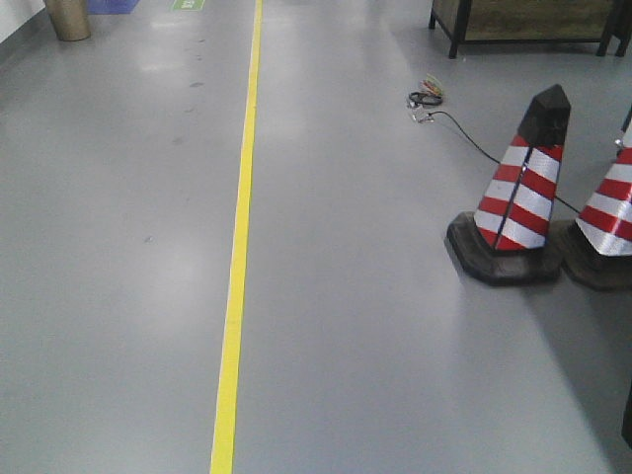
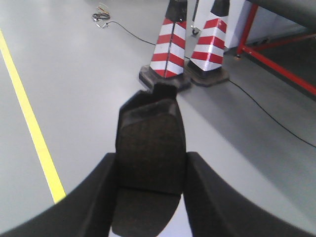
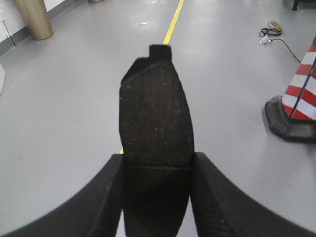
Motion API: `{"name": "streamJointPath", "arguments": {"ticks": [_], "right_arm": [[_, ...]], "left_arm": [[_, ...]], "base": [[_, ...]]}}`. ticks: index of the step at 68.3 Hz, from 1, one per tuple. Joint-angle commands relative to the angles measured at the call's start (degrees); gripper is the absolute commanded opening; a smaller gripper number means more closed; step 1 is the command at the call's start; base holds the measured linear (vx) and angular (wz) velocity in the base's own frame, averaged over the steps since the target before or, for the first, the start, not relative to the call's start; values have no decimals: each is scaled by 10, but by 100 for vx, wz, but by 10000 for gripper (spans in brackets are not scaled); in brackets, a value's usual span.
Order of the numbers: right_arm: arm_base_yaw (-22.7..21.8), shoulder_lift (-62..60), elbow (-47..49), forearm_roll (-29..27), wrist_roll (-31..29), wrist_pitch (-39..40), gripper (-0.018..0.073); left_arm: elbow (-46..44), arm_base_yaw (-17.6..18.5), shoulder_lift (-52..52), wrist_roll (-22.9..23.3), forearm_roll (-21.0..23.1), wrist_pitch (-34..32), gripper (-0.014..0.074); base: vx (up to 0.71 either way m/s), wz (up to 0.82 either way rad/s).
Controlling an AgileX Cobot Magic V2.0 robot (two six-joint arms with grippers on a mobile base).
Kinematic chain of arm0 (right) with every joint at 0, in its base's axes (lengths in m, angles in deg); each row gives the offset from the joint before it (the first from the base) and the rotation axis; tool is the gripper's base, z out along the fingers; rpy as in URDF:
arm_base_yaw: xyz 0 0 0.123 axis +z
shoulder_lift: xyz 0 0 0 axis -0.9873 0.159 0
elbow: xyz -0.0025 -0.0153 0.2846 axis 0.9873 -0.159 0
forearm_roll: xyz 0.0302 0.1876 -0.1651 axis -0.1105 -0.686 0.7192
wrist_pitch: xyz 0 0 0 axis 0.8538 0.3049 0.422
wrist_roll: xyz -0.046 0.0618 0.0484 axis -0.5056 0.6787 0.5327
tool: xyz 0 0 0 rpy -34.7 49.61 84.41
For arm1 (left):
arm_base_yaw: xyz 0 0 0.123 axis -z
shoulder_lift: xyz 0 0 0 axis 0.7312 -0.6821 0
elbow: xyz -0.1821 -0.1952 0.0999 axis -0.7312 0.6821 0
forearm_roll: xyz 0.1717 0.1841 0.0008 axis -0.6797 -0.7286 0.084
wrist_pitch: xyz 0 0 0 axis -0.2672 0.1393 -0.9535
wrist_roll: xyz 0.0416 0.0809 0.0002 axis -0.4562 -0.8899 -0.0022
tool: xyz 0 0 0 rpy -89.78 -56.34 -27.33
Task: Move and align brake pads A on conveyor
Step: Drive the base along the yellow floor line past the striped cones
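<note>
From my seat I see only open grey workshop floor (image 1: 395, 326) ahead, split by a yellow painted line (image 1: 235, 296) running away from me; two red-and-white striped traffic cones on black rubber bases (image 1: 518, 193) stand to the right, with a thin black cable (image 1: 464, 138) trailing past them toward the far side; a tan cylindrical bin (image 3: 33, 19) sits far left. In the left wrist view the left gripper (image 2: 150, 148) shows its black textured pads pressed flat together, nothing between them; the right gripper (image 3: 155, 143) looks the same, its dark ribbed pads closed upon each other and holding nothing. Far right in the left wrist view a red-painted steel frame (image 2: 276, 61) carries a dark edge that might belong to the belt, though I cannot tell; no brake pads appear in any view, and the conveyor itself is not clearly shown. My judgement is that the work has not begun; the base must reach the belt first, then all the pads remain to be moved and lined up.
</note>
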Motion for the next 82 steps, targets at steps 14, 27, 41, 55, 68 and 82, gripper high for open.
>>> {"name": "streamJointPath", "arguments": {"ticks": [14,27,41,55,68,82], "right_arm": [[0,5,19,5,-7,55,-4],[0,5,19,5,-7,55,-4],[0,5,19,5,-7,55,-4],[0,5,19,5,-7,55,-4],[0,5,19,5,-7,55,-4],[0,5,19,5,-7,55,-4]], "left_arm": [[-16,2,-9,5,6,-52,-6],[-16,2,-9,5,6,-52,-6],[-16,2,-9,5,6,-52,-6],[-16,2,-9,5,6,-52,-6],[-16,2,-9,5,6,-52,-6],[-16,2,-9,5,6,-52,-6]], "base": [[77,2],[73,5],[69,2],[63,-5],[56,-8],[47,-19]]}}
